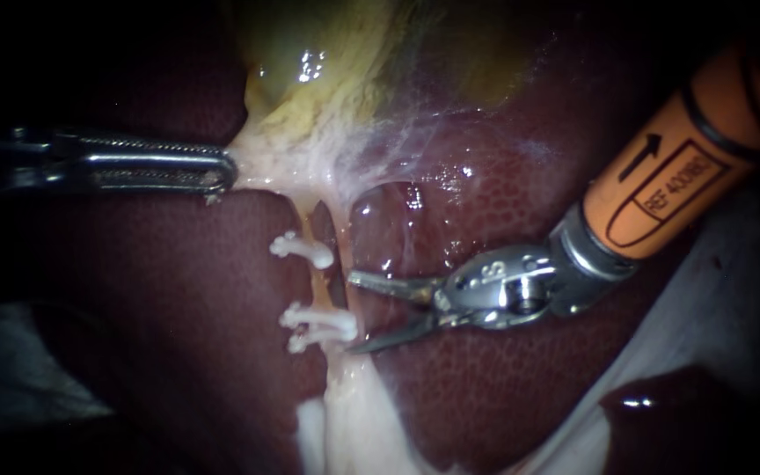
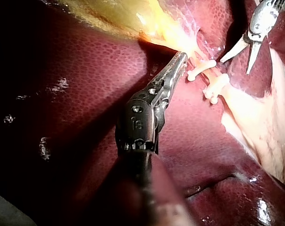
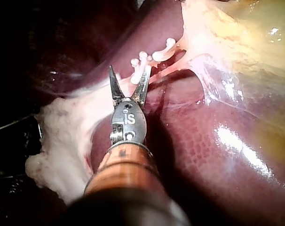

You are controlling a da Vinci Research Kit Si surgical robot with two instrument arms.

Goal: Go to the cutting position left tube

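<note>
The right instrument (image 1: 354,314) has its end effector spread and empty. The left tube (image 1: 317,286) lies just ahead of the blade tips, not yet between them. It looks thin, soft and wet, likely to slip or tear, so the bare stretch between the upper white clip and the lower pair seems the place to straddle. The left instrument (image 1: 220,171), its end effector pinching pale tissue beside the gallbladder (image 1: 310,62), holds things taut.

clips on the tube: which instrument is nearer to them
The right instrument. Its open jaws sit right beside the clips; the left instrument is shut on pale tissue nearer the gallbladder.
</note>
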